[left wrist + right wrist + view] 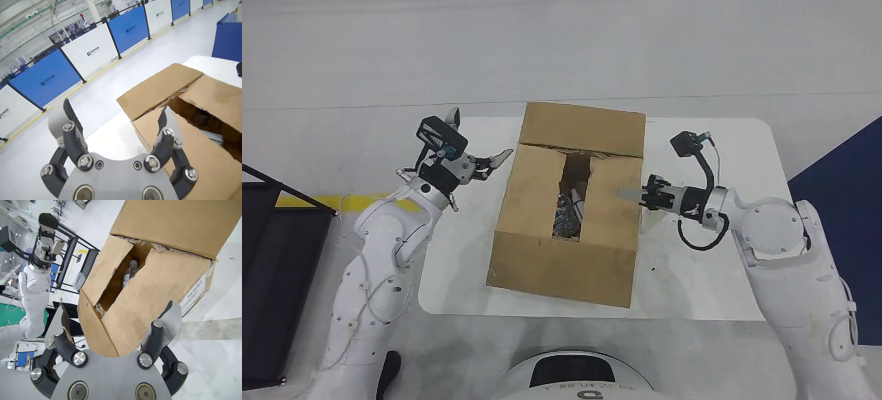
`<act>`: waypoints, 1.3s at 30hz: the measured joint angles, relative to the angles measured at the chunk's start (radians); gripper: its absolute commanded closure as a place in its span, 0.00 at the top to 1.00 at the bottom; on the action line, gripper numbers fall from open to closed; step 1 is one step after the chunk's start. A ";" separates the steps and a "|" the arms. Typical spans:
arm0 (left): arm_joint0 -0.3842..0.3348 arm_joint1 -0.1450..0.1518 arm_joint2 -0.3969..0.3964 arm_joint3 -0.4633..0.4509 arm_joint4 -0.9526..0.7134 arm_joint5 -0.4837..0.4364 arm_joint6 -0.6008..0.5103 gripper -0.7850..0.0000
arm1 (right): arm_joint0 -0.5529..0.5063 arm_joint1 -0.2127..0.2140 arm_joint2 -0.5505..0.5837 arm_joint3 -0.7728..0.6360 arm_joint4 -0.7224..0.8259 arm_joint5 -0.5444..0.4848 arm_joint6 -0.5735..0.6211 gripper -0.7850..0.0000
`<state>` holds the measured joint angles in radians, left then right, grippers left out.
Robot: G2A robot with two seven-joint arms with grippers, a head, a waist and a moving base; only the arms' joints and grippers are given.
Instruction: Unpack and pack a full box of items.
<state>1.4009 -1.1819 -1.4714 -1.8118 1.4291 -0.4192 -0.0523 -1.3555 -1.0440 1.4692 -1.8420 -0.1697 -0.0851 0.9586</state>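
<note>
A brown cardboard box [532,205] sits on the white table [682,285]. The left gripper [480,137] at its 10 o'clock and the right gripper [627,192] at 3 o'clock are both spread wide, holding nothing.

Top view looks straight down; wrist views, close at nine and three o'clock, both face the box [527,200].

Box [567,215] on table [722,285], bottle [130,273] inside, left gripper [480,135] beside box's left, right gripper [634,197] at its right flap
</note>
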 measured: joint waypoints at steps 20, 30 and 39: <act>0.021 0.003 -0.021 -0.009 -0.005 -0.005 -0.001 1.00 | 0.500 -0.087 -0.267 0.794 0.170 -0.246 -0.237 1.00; 0.021 0.003 -0.021 -0.009 -0.005 -0.005 -0.001 1.00 | 0.522 -0.090 -0.259 0.875 0.401 -0.549 -0.009 1.00; 0.021 0.003 -0.021 -0.009 -0.005 -0.005 -0.001 1.00 | 0.490 -0.064 -0.255 0.823 0.525 -0.572 0.206 1.00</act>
<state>1.4220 -1.1789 -1.4919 -1.8209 1.4246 -0.4239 -0.0538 -0.8658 -1.1079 1.2139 -1.0189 0.3553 -0.6571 1.1641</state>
